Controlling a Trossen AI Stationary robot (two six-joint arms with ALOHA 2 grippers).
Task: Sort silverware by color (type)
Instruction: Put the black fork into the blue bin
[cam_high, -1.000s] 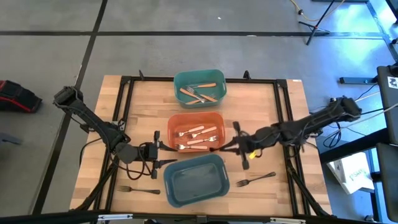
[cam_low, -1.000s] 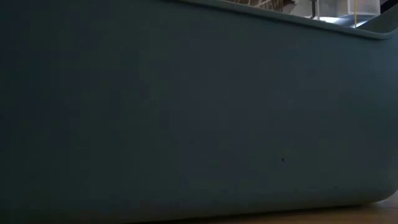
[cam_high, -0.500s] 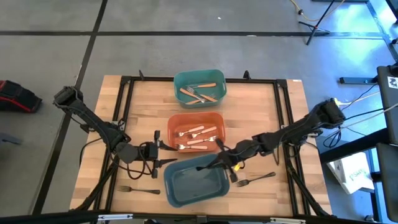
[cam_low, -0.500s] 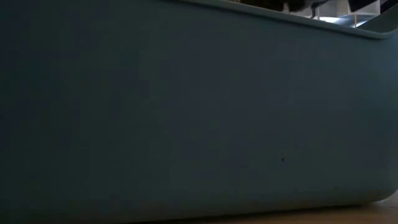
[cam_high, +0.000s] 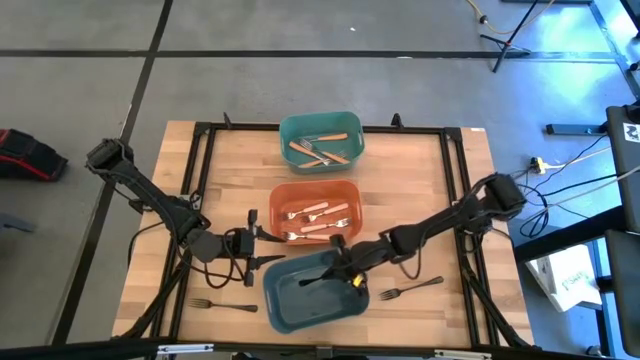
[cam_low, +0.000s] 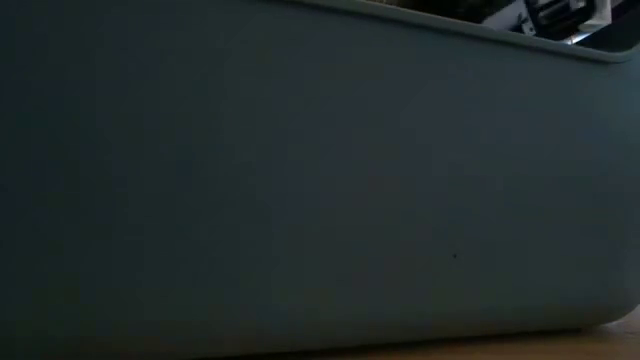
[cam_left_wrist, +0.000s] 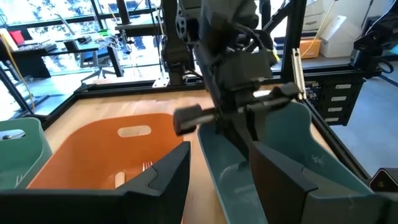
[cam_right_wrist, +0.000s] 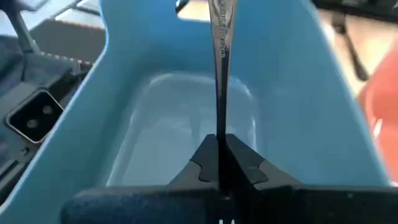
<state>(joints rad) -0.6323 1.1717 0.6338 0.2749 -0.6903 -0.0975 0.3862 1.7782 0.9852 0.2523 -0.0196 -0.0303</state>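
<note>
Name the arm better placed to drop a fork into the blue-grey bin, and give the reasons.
Right. The right gripper is shut on a dark metal fork over the blue-grey bin. The left gripper holds nothing beside it.

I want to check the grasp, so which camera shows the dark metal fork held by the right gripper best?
The right wrist view: the dark grey metal fork shows clearly mid-frame, pinched in the right gripper above the blue-grey plastic bin. The high view shows it small; the left wrist view shows mostly the gripper; the low view shows only bin wall.
</note>
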